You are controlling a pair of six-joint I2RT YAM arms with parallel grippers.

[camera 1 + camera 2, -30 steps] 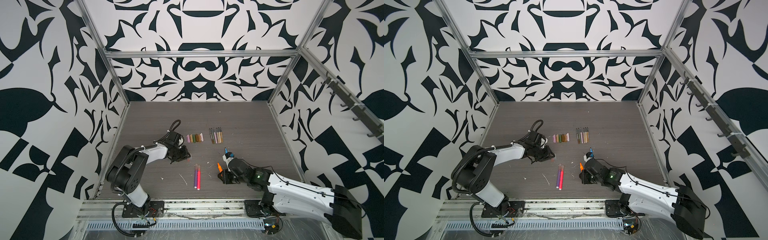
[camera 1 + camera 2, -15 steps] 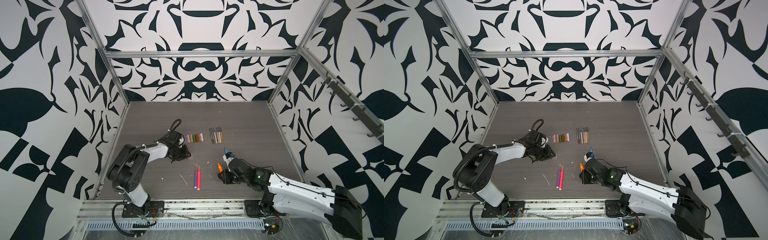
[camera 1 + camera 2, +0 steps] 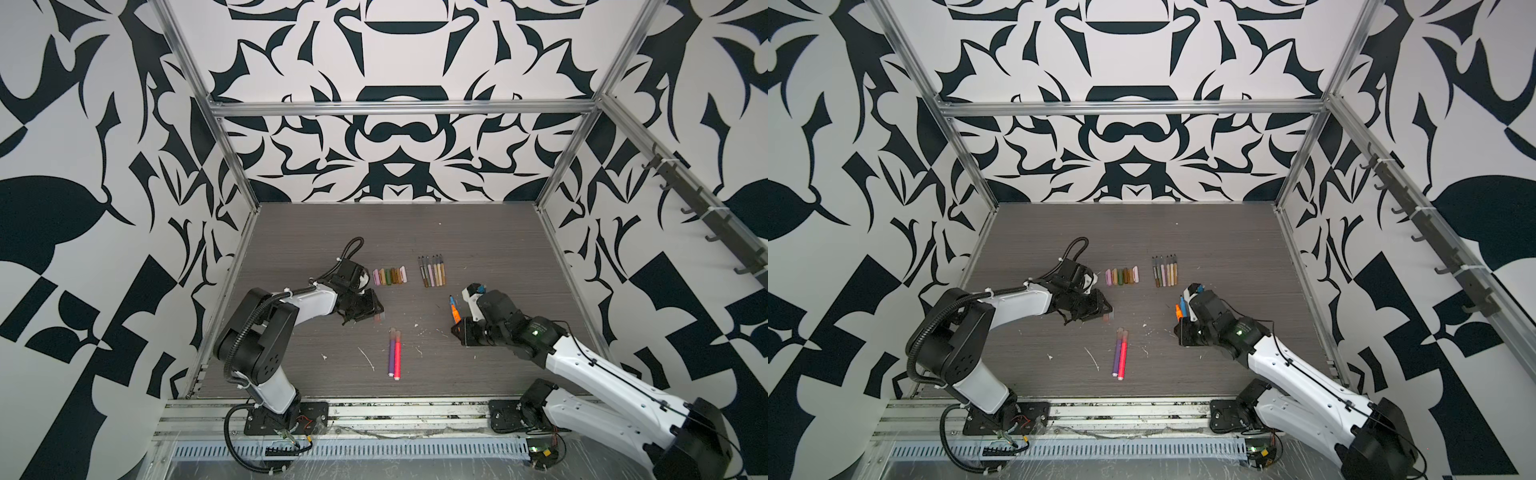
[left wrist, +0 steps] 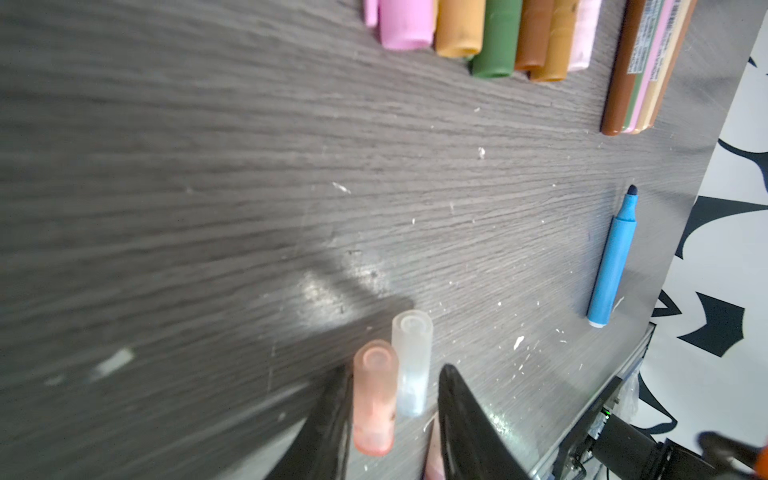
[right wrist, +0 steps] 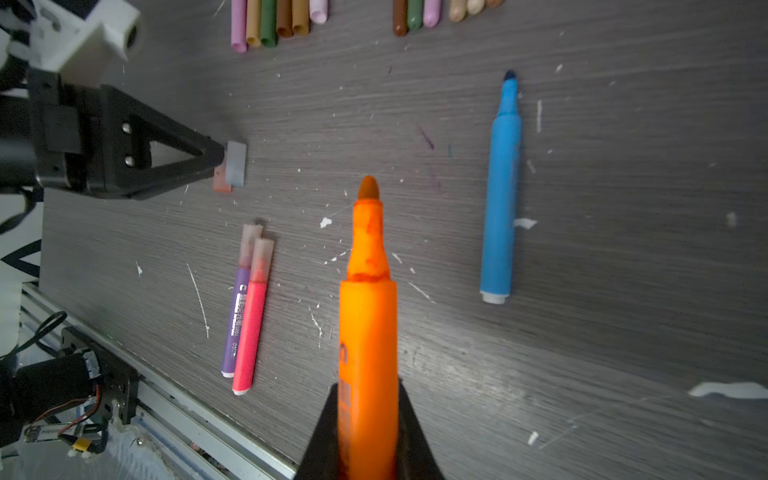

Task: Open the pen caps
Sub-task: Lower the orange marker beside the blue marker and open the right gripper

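A pinkish cap (image 4: pixel 374 399) and a clear cap (image 4: pixel 411 365) are seen side by side on the worktop (image 4: pixel 208 208) between the parted jaws of the left pincer (image 4: pixel 395 372); cap placement is judged in hand. The uncapped orange marker (image 5: pixel 368 316) is clamped in the right pincer (image 5: pixel 368 399). Next, the orange marker must be set down.

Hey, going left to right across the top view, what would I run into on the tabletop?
From the left: left tool → row of loose pen caps → row of thin pens → orange marker. Skipped, sharing the caps' span: purple marker, pink marker.
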